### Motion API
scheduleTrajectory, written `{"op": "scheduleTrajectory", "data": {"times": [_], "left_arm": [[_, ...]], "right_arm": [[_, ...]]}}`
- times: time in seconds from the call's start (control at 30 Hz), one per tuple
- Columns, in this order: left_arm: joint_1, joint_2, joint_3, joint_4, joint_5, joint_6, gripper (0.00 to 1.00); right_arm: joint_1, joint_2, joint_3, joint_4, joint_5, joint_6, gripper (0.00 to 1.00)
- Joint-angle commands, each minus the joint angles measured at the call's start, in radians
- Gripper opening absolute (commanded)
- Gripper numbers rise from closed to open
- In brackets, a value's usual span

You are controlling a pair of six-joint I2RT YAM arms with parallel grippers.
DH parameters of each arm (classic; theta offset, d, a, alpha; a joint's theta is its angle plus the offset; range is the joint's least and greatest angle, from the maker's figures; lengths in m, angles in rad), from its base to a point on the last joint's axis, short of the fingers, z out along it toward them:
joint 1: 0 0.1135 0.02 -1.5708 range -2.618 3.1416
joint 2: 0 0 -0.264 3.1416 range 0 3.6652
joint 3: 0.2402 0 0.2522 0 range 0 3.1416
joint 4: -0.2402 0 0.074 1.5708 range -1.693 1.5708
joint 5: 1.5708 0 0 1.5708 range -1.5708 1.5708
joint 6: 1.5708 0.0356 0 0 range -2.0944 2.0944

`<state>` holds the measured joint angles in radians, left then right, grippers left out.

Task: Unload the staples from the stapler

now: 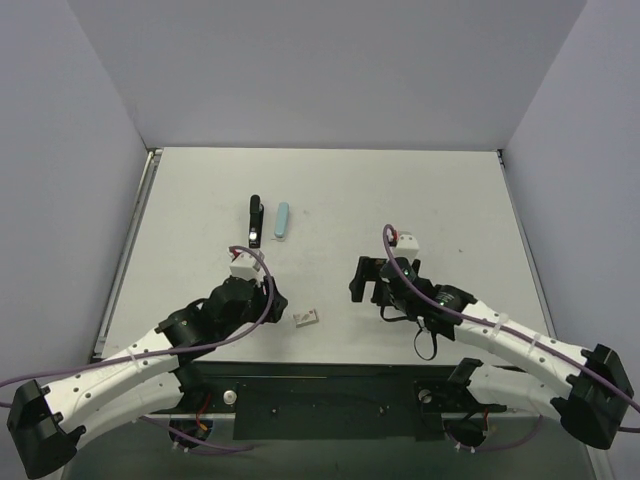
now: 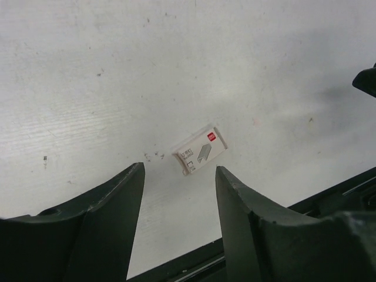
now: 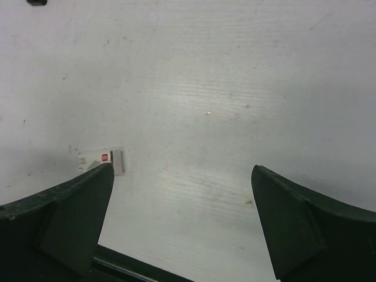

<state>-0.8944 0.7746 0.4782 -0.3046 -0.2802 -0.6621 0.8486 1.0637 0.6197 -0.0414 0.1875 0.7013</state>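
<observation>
The slim black stapler (image 1: 254, 218) lies on the white table toward the back left, with a silvery bit at its near end. It shows in full only in the top view, and I cannot make out any staples in it. My left gripper (image 1: 279, 300) (image 2: 180, 169) is open and empty, well short of the stapler and pointing toward a small white staple box (image 1: 307, 318) (image 2: 201, 149). My right gripper (image 1: 360, 283) (image 3: 183, 167) is wide open over bare table, nothing between its fingers. The staple box (image 3: 109, 158) peeks out beside its left finger.
A short light-blue bar (image 1: 283, 220) lies just right of the stapler. Tiny dark specks (image 2: 155, 156) dot the table near the box. Grey walls close in the table on three sides. The black base rail (image 1: 330, 385) runs along the near edge.
</observation>
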Motion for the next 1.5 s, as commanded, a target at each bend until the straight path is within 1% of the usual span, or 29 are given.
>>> {"op": "scheduleTrajectory", "data": {"times": [0.0, 0.03, 0.07, 0.1, 0.27, 0.33, 0.47, 0.6, 0.73, 0.87, 1.1, 1.23, 1.47], "left_arm": [[-0.001, -0.043, 0.105, -0.048, -0.063, 0.068, 0.67], [-0.001, -0.046, 0.114, -0.056, -0.080, 0.074, 0.68], [-0.001, -0.054, 0.128, -0.059, -0.089, 0.078, 0.74], [-0.001, -0.055, 0.137, -0.064, -0.111, 0.079, 0.77], [-0.001, -0.063, 0.200, -0.073, -0.171, 0.101, 0.79], [-0.001, -0.066, 0.221, -0.068, -0.192, 0.120, 0.82], [-0.001, -0.067, 0.243, -0.033, -0.230, 0.169, 0.86], [-0.001, -0.061, 0.249, -0.016, -0.296, 0.173, 0.86], [-0.001, -0.067, 0.244, 0.051, -0.303, 0.219, 0.87], [-0.001, -0.067, 0.275, 0.024, -0.307, 0.242, 0.87], [-0.001, -0.061, 0.339, -0.004, -0.251, 0.291, 0.90], [-0.001, -0.052, 0.367, -0.022, -0.249, 0.294, 0.90], [-0.001, -0.049, 0.379, -0.004, -0.254, 0.303, 0.91]], "right_arm": [[-0.026, -0.128, 0.031, -0.185, 0.219, -0.072, 0.97], [-0.032, -0.163, 0.035, -0.198, 0.230, -0.077, 0.97], [-0.036, -0.177, 0.049, -0.233, 0.259, -0.082, 0.98], [-0.037, -0.203, 0.057, -0.250, 0.276, -0.083, 0.98], [-0.039, -0.240, 0.147, -0.392, 0.411, -0.098, 0.98], [-0.040, -0.234, 0.185, -0.438, 0.454, -0.097, 0.98], [-0.039, -0.228, 0.241, -0.488, 0.518, -0.111, 0.99], [-0.039, -0.246, 0.252, -0.489, 0.552, -0.117, 1.00], [-0.039, -0.254, 0.265, -0.491, 0.586, -0.108, 1.00], [-0.039, -0.251, 0.287, -0.491, 0.624, -0.134, 1.00], [-0.039, -0.246, 0.348, -0.491, 0.627, -0.155, 1.00], [-0.039, -0.245, 0.364, -0.489, 0.627, -0.155, 1.00], [-0.039, -0.255, 0.380, -0.489, 0.642, -0.168, 1.00]]}}
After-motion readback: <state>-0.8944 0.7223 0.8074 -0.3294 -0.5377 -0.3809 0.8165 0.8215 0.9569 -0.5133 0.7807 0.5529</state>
